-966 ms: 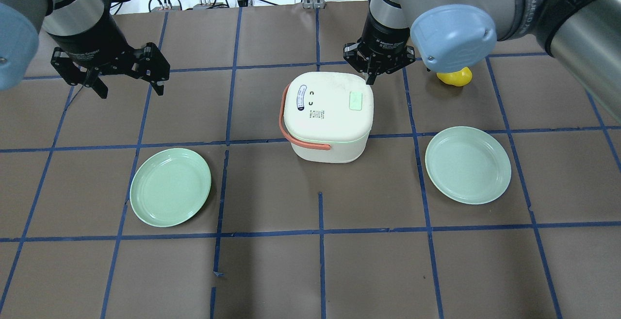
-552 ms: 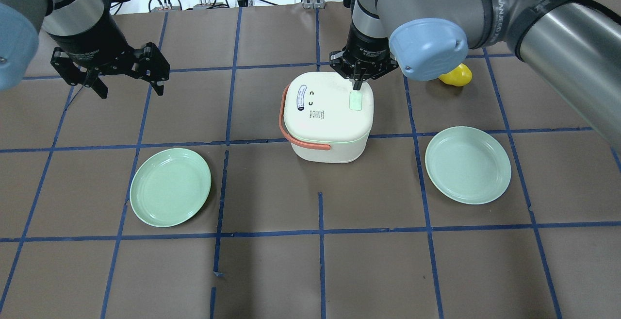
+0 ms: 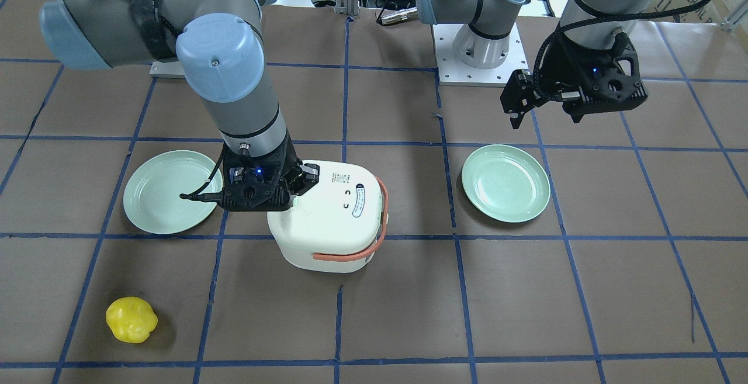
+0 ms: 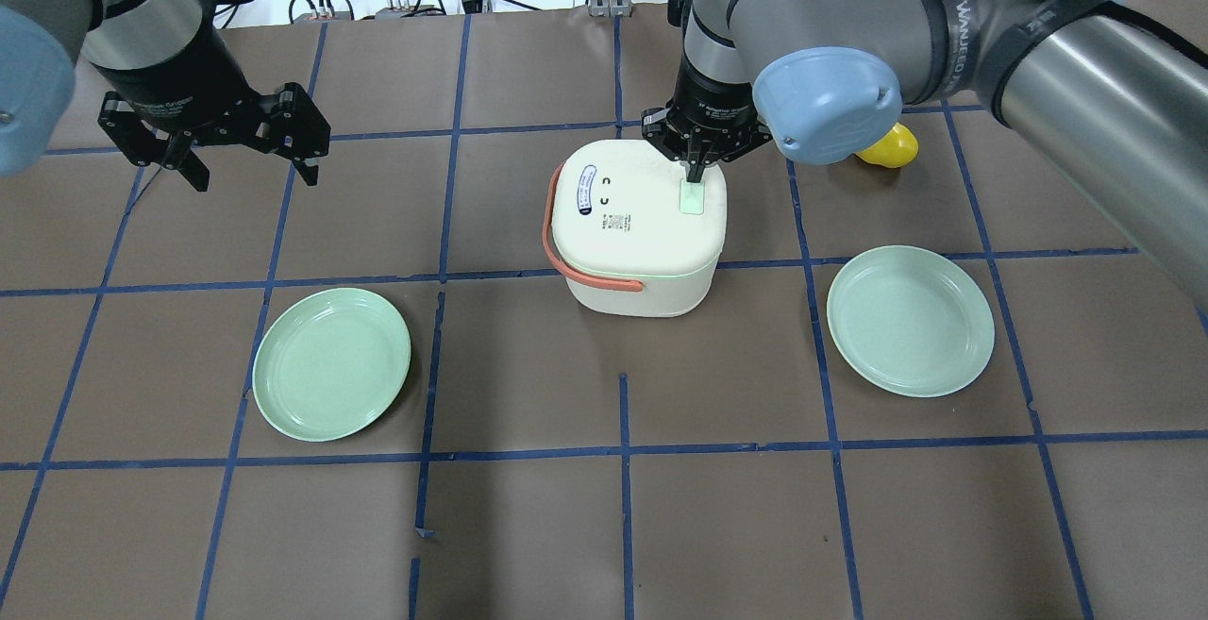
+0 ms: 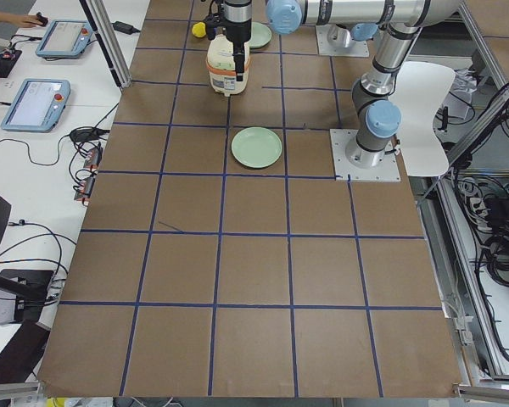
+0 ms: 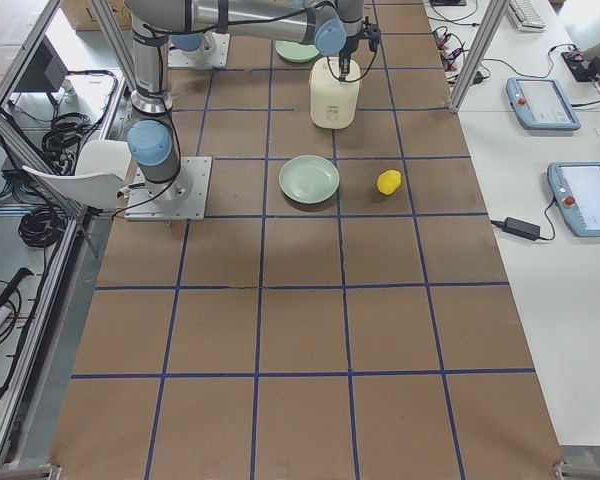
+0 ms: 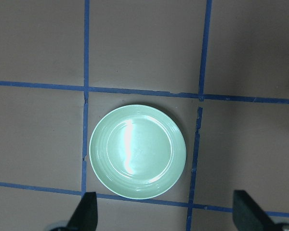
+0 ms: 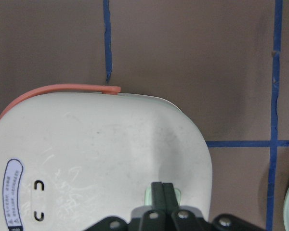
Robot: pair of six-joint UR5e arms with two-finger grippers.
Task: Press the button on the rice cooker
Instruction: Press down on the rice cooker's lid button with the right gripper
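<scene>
The white rice cooker (image 4: 632, 224) with an orange handle stands mid-table; it also shows in the front view (image 3: 327, 226) and in the right wrist view (image 8: 96, 154). Its pale green button (image 4: 693, 199) is on the lid's right side. My right gripper (image 4: 696, 175) is shut and empty, pointing straight down. Its joined fingers (image 8: 162, 195) are right over the button (image 8: 177, 196) and seem to touch it. My left gripper (image 4: 253, 170) is open and empty. It hangs far to the left above the table and looks down on a green plate (image 7: 137, 151).
Two green plates lie in front of the cooker, one to the left (image 4: 331, 363) and one to the right (image 4: 911, 320). A yellow toy (image 4: 889, 146) lies behind my right arm's elbow. Cables run along the table's far edge.
My right gripper has moved left from the cooker's far right corner to over the lid and come down onto the green button. My left arm has not moved.
</scene>
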